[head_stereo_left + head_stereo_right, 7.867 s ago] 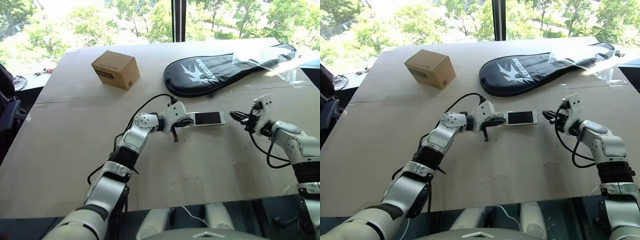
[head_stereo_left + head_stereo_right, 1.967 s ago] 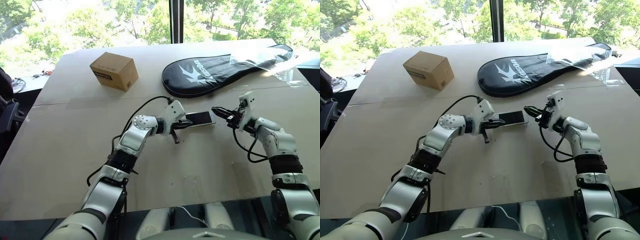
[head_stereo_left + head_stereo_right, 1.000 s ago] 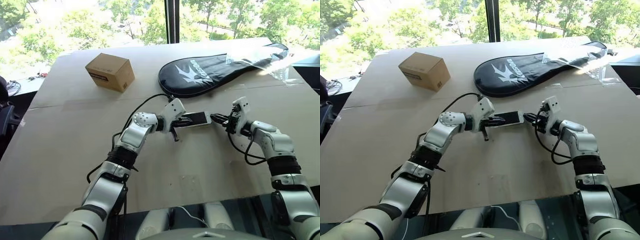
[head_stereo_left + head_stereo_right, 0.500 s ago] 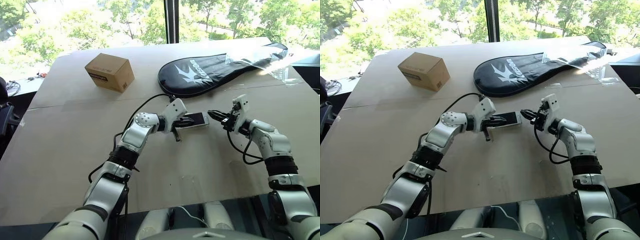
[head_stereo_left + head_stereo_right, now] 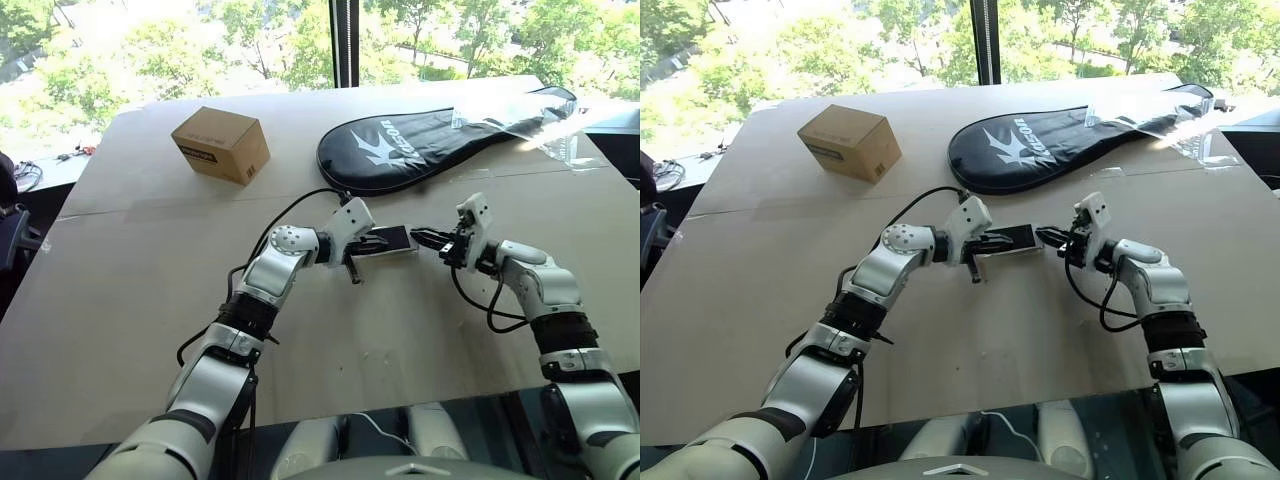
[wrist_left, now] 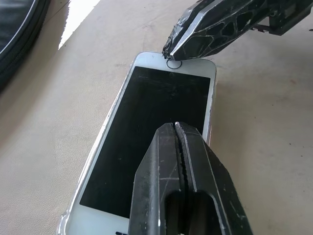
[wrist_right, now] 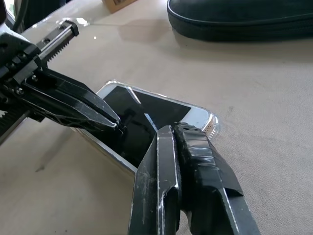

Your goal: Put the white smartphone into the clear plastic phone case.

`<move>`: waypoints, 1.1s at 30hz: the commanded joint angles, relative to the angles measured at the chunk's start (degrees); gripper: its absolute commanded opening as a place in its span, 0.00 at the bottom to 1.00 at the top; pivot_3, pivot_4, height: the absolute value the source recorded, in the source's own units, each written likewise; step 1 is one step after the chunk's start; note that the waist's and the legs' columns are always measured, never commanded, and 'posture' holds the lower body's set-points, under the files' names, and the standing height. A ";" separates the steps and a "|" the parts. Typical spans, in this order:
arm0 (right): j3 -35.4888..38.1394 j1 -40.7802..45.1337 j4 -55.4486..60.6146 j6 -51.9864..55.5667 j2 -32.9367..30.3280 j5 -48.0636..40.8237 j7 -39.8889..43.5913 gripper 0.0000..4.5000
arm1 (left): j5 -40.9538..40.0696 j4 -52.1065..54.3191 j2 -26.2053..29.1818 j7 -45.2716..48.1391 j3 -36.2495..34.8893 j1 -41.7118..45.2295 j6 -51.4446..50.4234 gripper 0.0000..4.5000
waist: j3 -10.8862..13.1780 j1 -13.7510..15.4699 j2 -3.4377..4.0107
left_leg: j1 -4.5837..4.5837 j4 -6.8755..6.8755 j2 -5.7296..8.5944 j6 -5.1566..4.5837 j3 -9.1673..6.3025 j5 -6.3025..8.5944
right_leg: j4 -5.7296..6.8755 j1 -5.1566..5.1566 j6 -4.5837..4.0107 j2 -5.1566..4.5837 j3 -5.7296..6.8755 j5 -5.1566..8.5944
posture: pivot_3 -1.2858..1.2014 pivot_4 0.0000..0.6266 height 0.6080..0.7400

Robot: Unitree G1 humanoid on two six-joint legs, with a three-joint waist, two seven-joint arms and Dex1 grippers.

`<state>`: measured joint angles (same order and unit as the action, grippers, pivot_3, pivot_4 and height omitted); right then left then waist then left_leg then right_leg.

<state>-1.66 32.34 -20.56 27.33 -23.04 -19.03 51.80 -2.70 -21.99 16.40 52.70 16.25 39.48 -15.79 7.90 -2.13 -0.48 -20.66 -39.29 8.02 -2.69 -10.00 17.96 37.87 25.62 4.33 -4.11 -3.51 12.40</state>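
White smartphone (image 6: 161, 142) lies flat in the clear plastic phone case (image 7: 211, 119), directly under both pinched-shut jaws: left gripper (image 6: 177, 128) tips press its dark screen, right gripper (image 7: 172, 131) tips meet its end.

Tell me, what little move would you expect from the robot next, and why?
Probably an opening of the right pincer at the end of the white smartphone. Both pincers are shut, their tips resting on the phone; the left pincer sits mid-screen. The clear plastic phone case already rims the phone's corner, so opening the pincer seems to be what remains.
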 commanded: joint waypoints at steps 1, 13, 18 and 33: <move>-5.49 -1.52 -2.54 4.07 -1.69 4.43 0.82 0.01 | 0.56 0.53 0.38 0.12 0.35 -0.65 -0.21 0.00 | -0.06 0.04 0.01 | 0.02 0.00 0.00 0.00 0.00 0.00 | 0.00 -0.02 0.00 0.00 0.00 0.00 | 0.52 0.24 1.00; -12.66 -2.86 -8.99 -0.54 1.60 12.88 -1.95 0.01 | 1.09 0.93 0.56 -0.72 0.10 -1.85 -1.06 0.00 | -1.40 -0.08 -0.38 | 0.98 0.26 -0.08 0.01 0.02 0.03 | -0.17 -0.91 0.00 0.08 -0.03 0.01 | 0.52 0.24 1.00; -12.60 -3.22 -15.12 -2.94 4.05 14.75 -2.41 0.01 | 1.50 1.33 1.06 -0.86 -0.15 -2.53 -1.01 0.00 | -1.52 -0.24 -0.50 | 2.41 0.90 -0.20 -0.25 0.12 0.20 | -0.49 -2.15 0.03 0.13 -0.05 0.05 | 0.52 0.24 1.00; 1.31 -5.20 7.18 -9.48 -0.45 -1.75 8.17 0.47 | -9.08 11.47 4.50 3.47 -9.83 -7.64 3.66 0.29 | -1.50 -0.30 -0.14 | 1.22 0.91 -0.51 0.13 0.09 0.25 | -0.88 -0.95 -0.06 0.28 0.10 0.00 | 0.52 0.24 1.00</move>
<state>-3.52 26.79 -18.79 16.75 -21.64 -17.57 58.49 -9.35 -14.12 19.12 54.76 9.20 32.53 -13.26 6.39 -2.43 -0.63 -19.92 -38.48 7.53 -2.57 -9.92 18.20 37.00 25.10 4.26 -3.84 -3.37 12.39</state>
